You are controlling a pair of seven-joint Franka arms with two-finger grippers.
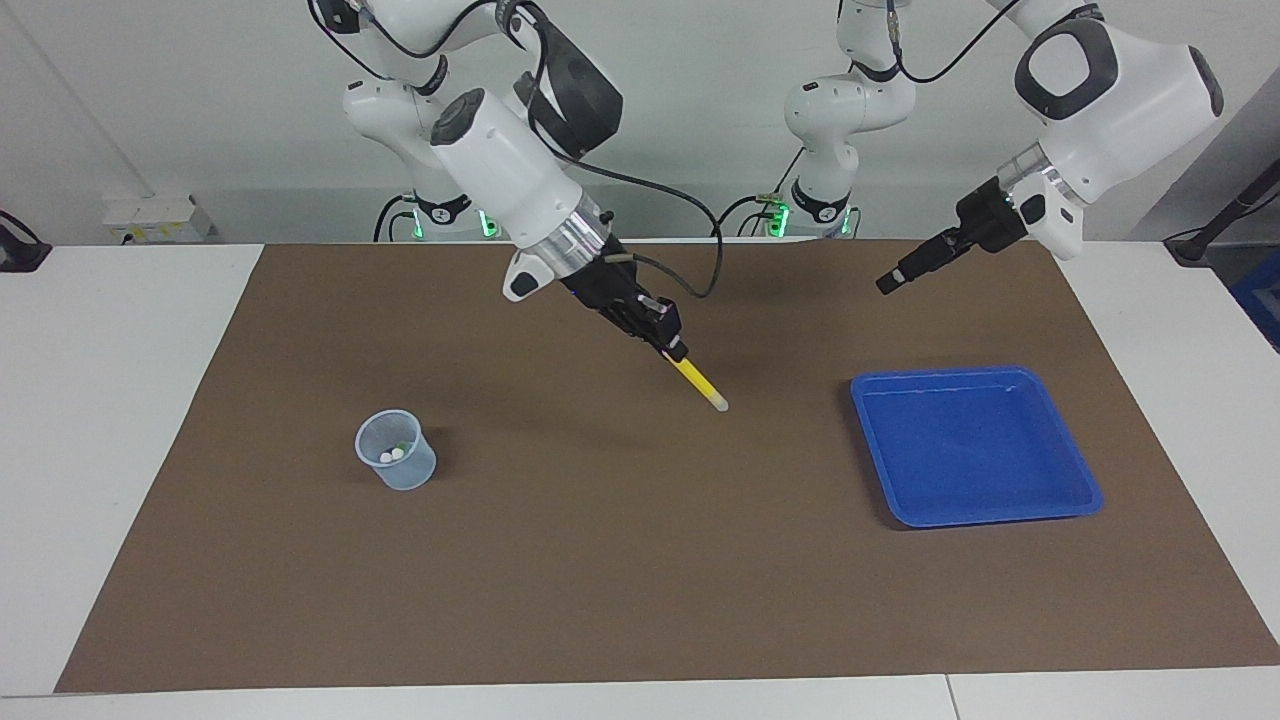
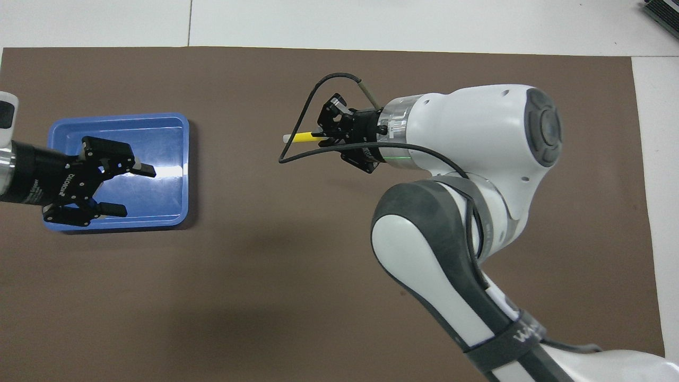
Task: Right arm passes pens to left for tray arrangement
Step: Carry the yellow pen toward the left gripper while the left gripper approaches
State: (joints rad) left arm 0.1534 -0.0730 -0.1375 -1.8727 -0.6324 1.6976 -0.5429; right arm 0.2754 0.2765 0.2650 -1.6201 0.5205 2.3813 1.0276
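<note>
Yellow pen (image 1: 697, 384), whitish tip angled down toward the left arm's end, hangs clenched in the right hand (image 1: 668, 343) above the middle of the brown mat (image 1: 620, 560) covering the surface. Two more pens (image 1: 392, 455) stand in a translucent cup (image 1: 396, 463) toward the right arm's end. Raised over the blue tray (image 2: 175, 119), the left hand (image 2: 132, 188) has its fingers spread wide and holds nothing. Nothing lies in the tray.
</note>
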